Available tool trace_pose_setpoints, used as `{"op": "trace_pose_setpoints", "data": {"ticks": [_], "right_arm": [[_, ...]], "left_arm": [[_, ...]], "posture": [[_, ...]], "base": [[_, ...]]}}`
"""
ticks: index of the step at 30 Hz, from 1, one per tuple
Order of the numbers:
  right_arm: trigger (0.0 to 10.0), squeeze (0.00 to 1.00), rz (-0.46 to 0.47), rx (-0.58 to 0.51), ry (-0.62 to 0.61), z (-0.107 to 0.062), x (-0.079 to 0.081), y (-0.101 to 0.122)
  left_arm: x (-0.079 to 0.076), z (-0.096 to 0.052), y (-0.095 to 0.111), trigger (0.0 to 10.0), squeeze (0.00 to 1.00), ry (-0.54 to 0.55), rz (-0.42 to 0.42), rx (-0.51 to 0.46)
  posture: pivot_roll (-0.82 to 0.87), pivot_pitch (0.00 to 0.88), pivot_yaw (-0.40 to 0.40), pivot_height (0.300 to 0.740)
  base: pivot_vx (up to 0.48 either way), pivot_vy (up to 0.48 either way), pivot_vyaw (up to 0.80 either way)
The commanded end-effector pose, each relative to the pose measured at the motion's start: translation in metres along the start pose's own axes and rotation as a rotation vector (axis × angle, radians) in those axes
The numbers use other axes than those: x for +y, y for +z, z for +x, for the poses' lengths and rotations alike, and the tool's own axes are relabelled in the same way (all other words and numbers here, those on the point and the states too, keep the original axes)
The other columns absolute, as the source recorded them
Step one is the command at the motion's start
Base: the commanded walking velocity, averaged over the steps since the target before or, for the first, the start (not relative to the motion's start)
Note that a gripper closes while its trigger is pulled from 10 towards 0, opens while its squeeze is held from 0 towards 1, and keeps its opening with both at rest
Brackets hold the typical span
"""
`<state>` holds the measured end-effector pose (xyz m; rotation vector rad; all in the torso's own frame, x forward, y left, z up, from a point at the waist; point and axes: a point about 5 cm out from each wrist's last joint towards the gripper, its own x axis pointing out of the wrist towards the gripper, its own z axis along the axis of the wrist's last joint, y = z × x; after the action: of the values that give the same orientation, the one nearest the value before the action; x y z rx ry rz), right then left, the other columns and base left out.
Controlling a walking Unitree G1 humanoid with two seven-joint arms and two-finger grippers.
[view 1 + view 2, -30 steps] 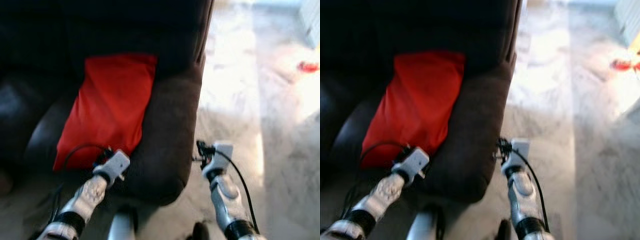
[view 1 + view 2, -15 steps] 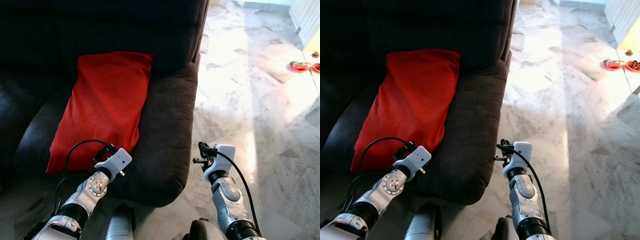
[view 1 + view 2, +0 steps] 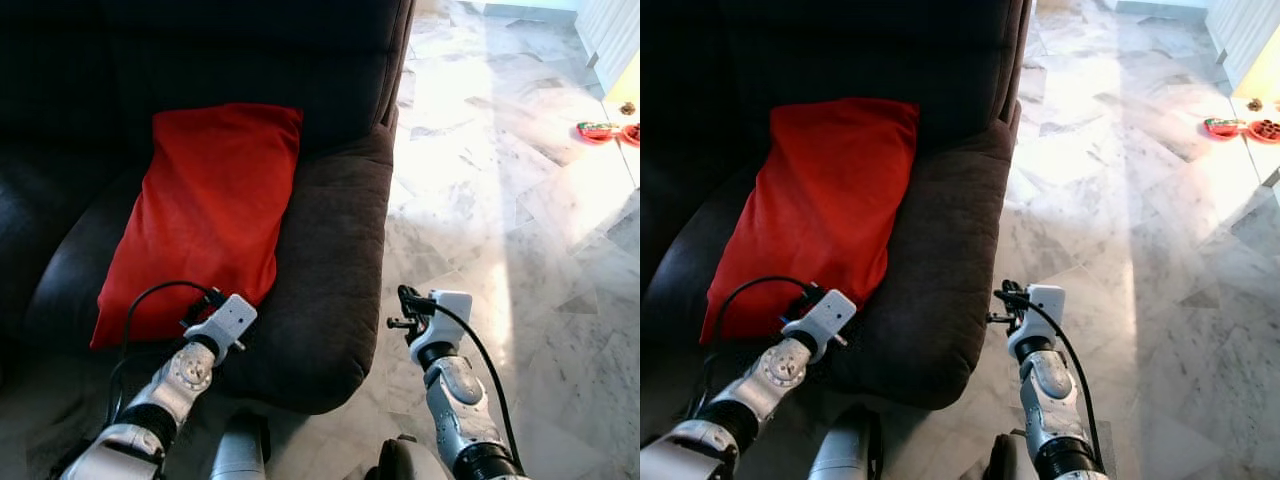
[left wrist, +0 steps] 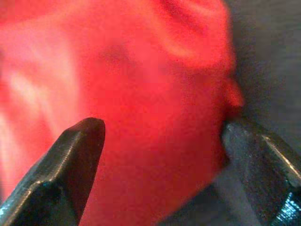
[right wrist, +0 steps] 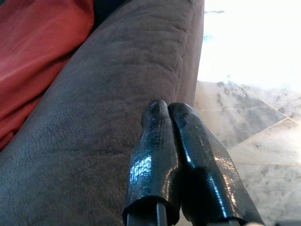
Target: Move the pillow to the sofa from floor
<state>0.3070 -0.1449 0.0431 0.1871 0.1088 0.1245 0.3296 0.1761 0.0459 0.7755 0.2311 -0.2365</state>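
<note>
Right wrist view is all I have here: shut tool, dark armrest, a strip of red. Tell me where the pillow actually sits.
Observer: The red pillow lies on the sofa seat, leaning against the backrest, beside the armrest on the robot's right.
Operator: Report the left tool.
Observer: The left tool is open, its fingers apart on either side of the pillow's near corner; I cannot tell whether they touch the fabric.
Operator: Give me my right tool's position from above.
Observer: The right tool hangs over the marble floor, just outside the armrest and apart from the pillow.
Operator: Check the floor for obstacles.
Observer: Small red items lie far off near the wall, too small to identify.
</note>
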Motion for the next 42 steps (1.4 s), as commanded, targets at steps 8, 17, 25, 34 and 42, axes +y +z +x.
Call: {"op": "trace_pose_setpoints", "data": {"ticks": [8, 17, 25, 34, 42], "right_arm": [[10.0, 0.0, 0.013, 0.01, -0.004, -0.006, 0.002, -0.005], [10.0, 0.0, 0.009, 0.009, -0.013, -0.013, -0.002, -0.007], [10.0, 0.0, 0.01, 0.016, -0.019, -0.019, -0.003, -0.01], [10.0, 0.0, 0.011, 0.02, -0.028, -0.027, -0.004, -0.012], [10.0, 0.0, 0.009, 0.026, -0.041, -0.031, -0.005, -0.012]], "left_arm": [[-0.011, 0.0, -0.007, 10.0, 0.0, -0.055, -0.004, 0.062], [-0.018, 0.002, 0.0, 10.0, 0.0, -0.06, 0.017, 0.039], [0.001, 0.007, 0.008, 10.0, 0.0, 0.047, 0.045, 0.015], [-0.011, 0.005, 0.005, 10.0, 0.0, -0.021, 0.038, 0.027], [-0.011, 0.007, 0.011, 0.0, 0.0, -0.018, 0.044, 0.0]], "posture": [[0.12, 0.203, 0.011, 0.654], [0.11, 0.228, 0.009, 0.654], [0.1, 0.251, 0.009, 0.654], [0.09, 0.273, 0.011, 0.654], [0.09, 0.282, 0.012, 0.654]], "base": [[0.0, 0.0, 0.0], [0.0, 0.0, 0.0], [0.0, 0.0, 0.0], [0.0, 0.0, 0.0], [0.0, 0.0, 0.0]]}}
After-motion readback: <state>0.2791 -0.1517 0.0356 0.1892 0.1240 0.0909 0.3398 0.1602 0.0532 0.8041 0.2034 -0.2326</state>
